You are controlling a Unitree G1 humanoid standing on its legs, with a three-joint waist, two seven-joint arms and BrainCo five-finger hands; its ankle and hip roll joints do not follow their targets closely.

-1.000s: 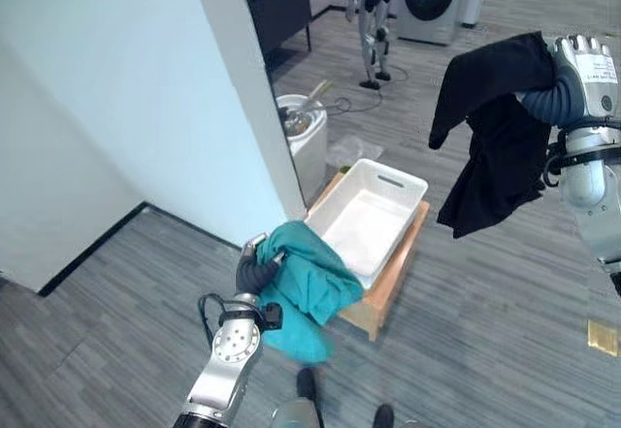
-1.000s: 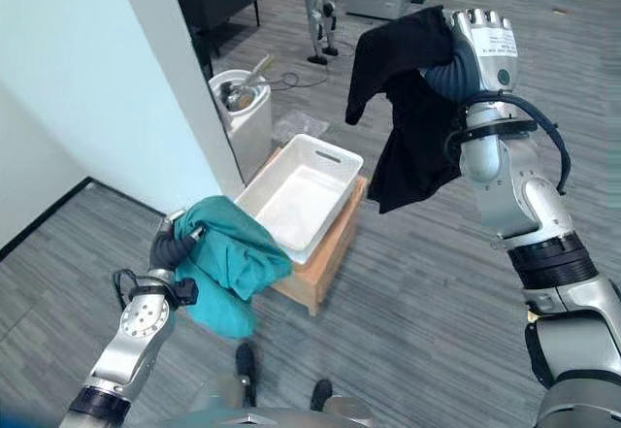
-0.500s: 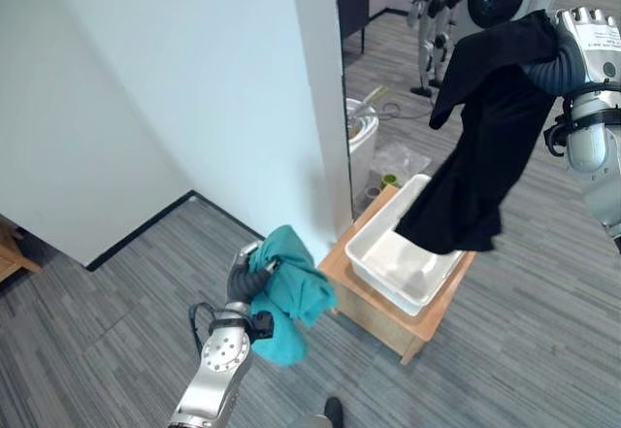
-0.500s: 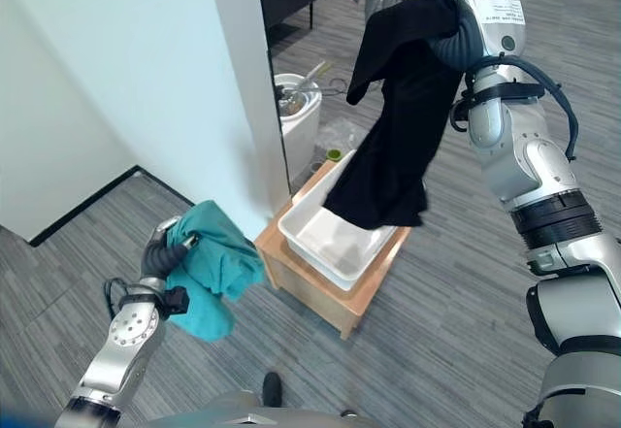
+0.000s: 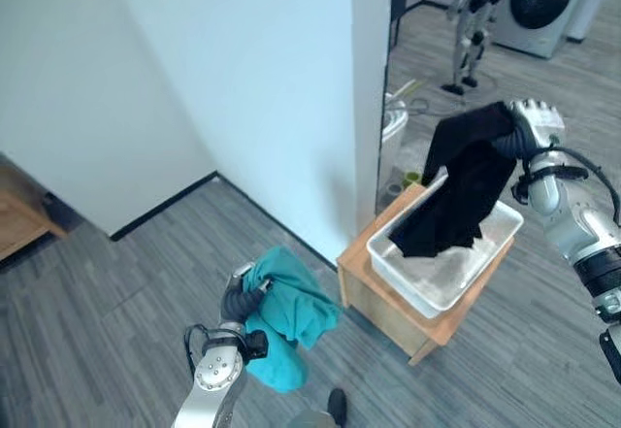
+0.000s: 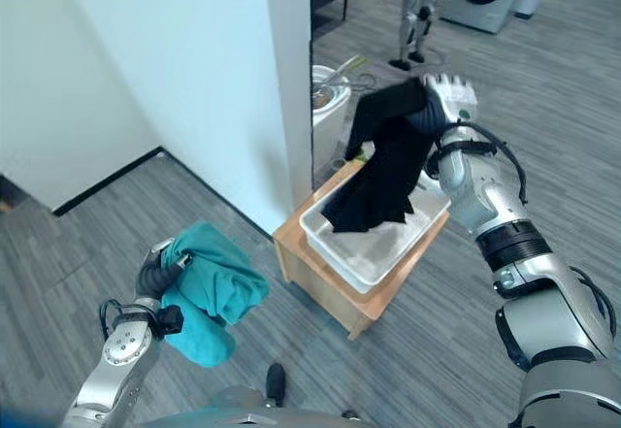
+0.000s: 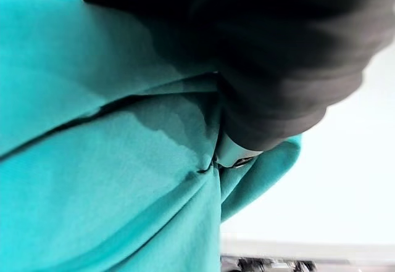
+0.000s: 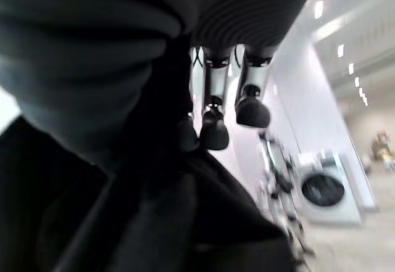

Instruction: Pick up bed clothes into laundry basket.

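the white wall (image 5: 243, 88) ends in a corner just behind the wooden surface (image 5: 388, 297), a low stand on the grey floor (image 5: 116, 292). on that surface sits the white laundry basket (image 5: 490, 253), an open rectangular tub. a black garment (image 5: 466, 185) hangs from the right hand (image 5: 537, 122) above the basket, its lower end draped down inside the tub; the right wrist view shows curled fingers (image 8: 213, 130) pressed into the dark cloth, so this hand is gripping the black garment. on the near side of the surface, well apart from the basket, the left hand (image 5: 238, 297) holds up a bunched teal garment (image 5: 286, 312) in the air over the floor, the cloth gathered round its fingers; the left wrist view shows teal folds right against the dark cover. behind the wall corner stands a white bin (image 6: 330, 108) with a stick in it, and further back a washing machine (image 5: 543, 1). no readable writing.
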